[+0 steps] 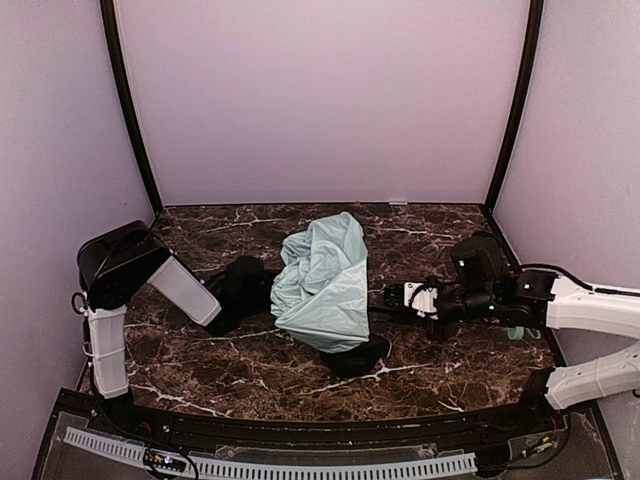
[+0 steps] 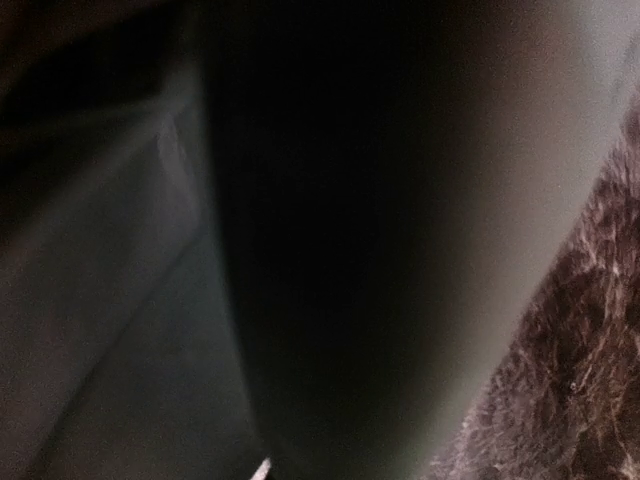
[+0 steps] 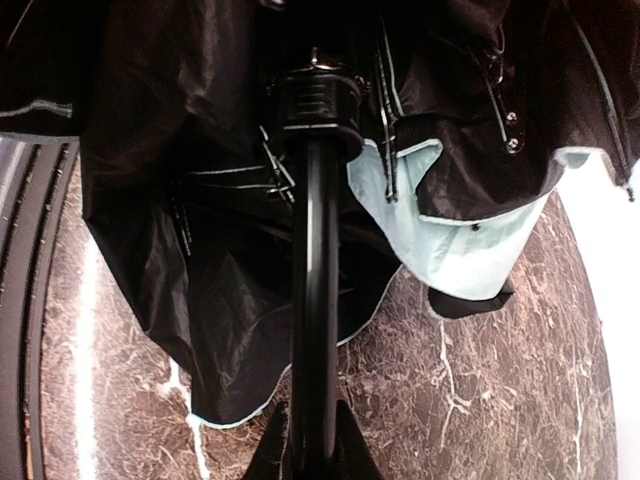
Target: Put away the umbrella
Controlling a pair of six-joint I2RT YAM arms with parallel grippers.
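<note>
Counting first: one pale mint-green folding umbrella [image 1: 325,280] with black lining, one thin black metal shaft [image 3: 313,300], two arms, two grippers.

Umbrella sits mid-counter, collapsed into a crumpled heap. Mint fabric faces up and black lining spills out on the near side, touching the surface. Shaft pokes out of the heap toward the right arm.

Right gripper [image 1: 388,297] comes in low from the right, jaws clamped on the shaft. In the right wrist view we see the shaft running straight up from between them into the black collar. Lining hangs on both sides, and a mint hem shows to the right.

Left gripper [image 1: 248,285] comes in from the left, nose pressed against the heap's left edge, jaws together. We can't tell whether any fabric is pinched. The left wrist view is a dark blur of cloth right at the lens, with a sliver of counter at the right edge.

Surface: one dark brown marble-pattern counter [image 1: 450,370] with white veining. One white perforated strip [image 1: 270,466] runs along the near edge, in front of the arm bases.

Room: three plain pale lilac walls [image 1: 320,100] box the counter in. Two black posts [image 1: 128,110] stand at the back corners, each leaning outward toward the top.
</note>
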